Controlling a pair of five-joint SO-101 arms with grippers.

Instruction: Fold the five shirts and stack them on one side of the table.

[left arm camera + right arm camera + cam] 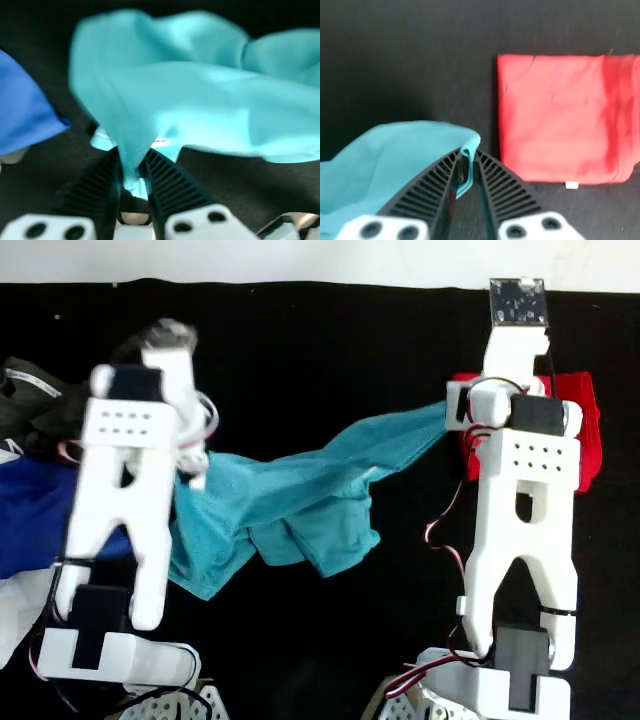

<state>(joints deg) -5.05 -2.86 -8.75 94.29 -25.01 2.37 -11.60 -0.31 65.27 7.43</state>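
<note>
Plainly the teal shirt point(300, 505) is light, limp cloth, likely to sag wherever unsupported, so edges are the place to grip. It stretches across the table point(300, 360) between both arms, left gripper point(132, 167) and right gripper point(467, 160) each clamped on an edge; the folded red shirt point(560, 115) lies just beyond.

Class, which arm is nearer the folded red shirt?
Right. The right arm is beside the red shirt, jaws shut on the teal shirt; the left arm is across the table by the blue shirt.
</note>
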